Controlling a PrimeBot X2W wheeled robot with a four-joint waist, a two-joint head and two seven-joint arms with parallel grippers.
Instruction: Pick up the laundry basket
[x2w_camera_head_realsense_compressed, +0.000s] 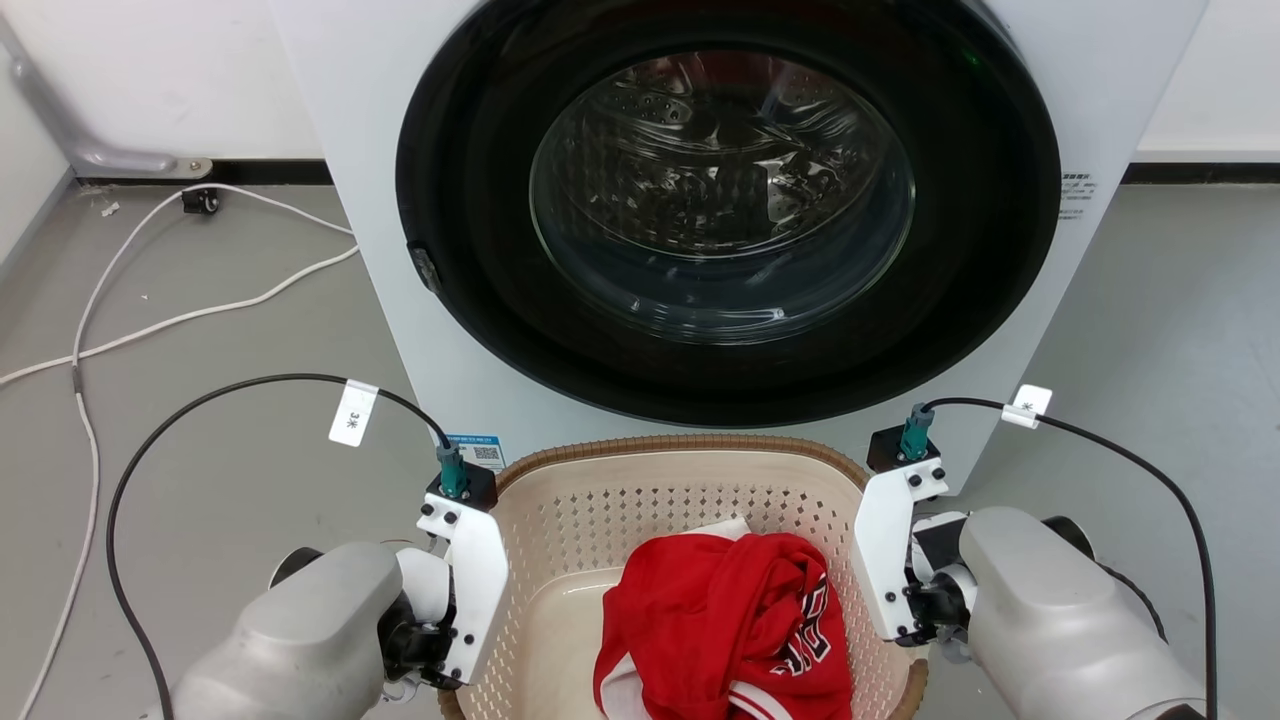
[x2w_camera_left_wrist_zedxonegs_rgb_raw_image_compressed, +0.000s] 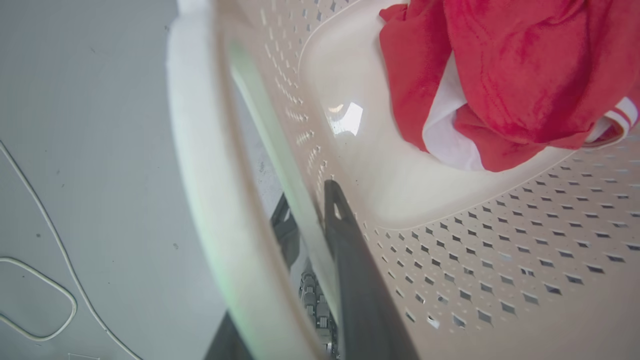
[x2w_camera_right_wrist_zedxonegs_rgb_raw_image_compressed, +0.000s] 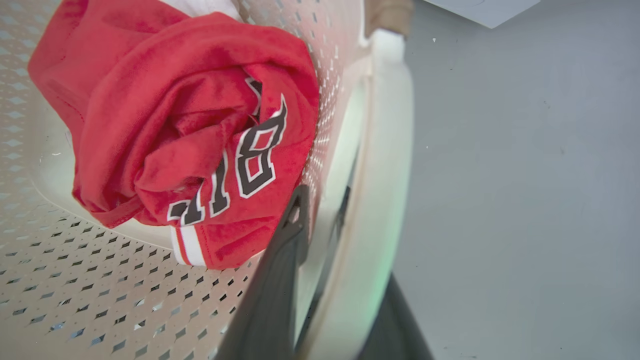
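A cream-white laundry basket (x2w_camera_head_realsense_compressed: 600, 505), its walls pierced with rows of small diamond-shaped holes and its rounded-rectangular top edged by a brown woven-look rim, sits low and just in front of a white washing machine (x2w_camera_head_realsense_compressed: 370, 260), below the machine's round, dark-ringed glass door (x2w_camera_head_realsense_compressed: 720, 190); whether the basket rests on the grey floor (x2w_camera_head_realsense_compressed: 230, 460) cannot be told. The left gripper (x2w_camera_left_wrist_zedxonegs_rgb_raw_image_compressed: 307, 205) straddles the basket's left wall, one dark finger pressed against the inside and the other outside, behind a white loop handle (x2w_camera_left_wrist_zedxonegs_rgb_raw_image_compressed: 200, 165) that blurs close to the lens. The fingers are clamped on the plastic. The right gripper (x2w_camera_right_wrist_zedxonegs_rgb_raw_image_compressed: 322, 200) grips the opposite wall the same way, inner finger flat on the perforated side, outer finger tucked beyond the rim. A crumpled red jersey (x2w_camera_head_realsense_compressed: 720, 620) with white trim and black, white-outlined lettering lies on the smooth basket bottom, nearer the right wall. A white cable (x2w_camera_head_realsense_compressed: 200, 310) trails over the floor to the left of the machine, well apart from the basket.
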